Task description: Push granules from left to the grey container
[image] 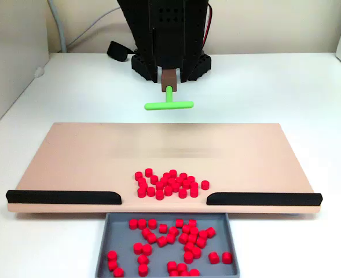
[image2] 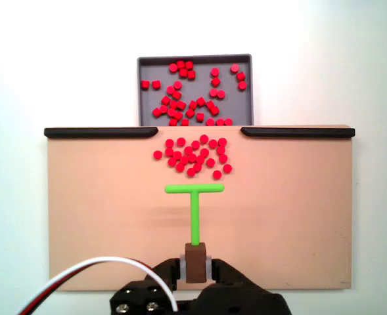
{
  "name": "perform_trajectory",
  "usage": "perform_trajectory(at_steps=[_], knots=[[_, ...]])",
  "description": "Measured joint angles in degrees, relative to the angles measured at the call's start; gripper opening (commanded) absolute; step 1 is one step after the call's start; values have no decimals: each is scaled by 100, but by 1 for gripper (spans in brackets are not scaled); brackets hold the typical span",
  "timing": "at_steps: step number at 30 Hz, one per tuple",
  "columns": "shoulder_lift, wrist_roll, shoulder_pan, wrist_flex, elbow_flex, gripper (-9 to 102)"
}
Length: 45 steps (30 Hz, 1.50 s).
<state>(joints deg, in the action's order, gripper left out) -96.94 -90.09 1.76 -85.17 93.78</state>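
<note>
Several red granules [image: 169, 184] lie clustered on the tan board [image: 72, 162] in the gap between two black strips; in the other fixed view this granule cluster [image2: 193, 156] sits just past the green T-shaped stick [image2: 194, 197]. More granules lie in the grey container [image: 121, 237], which stands against the board's edge at that gap; it is the grey container [image2: 155, 69] at the top here. My gripper [image2: 194, 262] is shut on the stick's brown block. From the front, the gripper [image: 169, 78] holds the stick [image: 169, 105] above the board, apart from the granules.
The black strips [image: 63, 197] [image: 263, 198] line the board's container-side edge, with the gap between them. The board rests on a white table. The arm's black base [image: 170, 52] stands behind the board. White and red cables [image2: 81, 272] run beside the arm.
</note>
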Motion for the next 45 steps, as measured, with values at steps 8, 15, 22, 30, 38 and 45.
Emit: perform_trajectory(at_steps=[8, 15, 22, 30, 38, 45], knots=[[0, 0, 0, 0, 0, 0], [0, 0, 0, 0, 0, 0], [0, 0, 62, 0, 0, 0], [0, -53, 158, 0, 0, 0], [0, -97, 158, 0, 0, 0], [0, -35, 158, 0, 0, 0]])
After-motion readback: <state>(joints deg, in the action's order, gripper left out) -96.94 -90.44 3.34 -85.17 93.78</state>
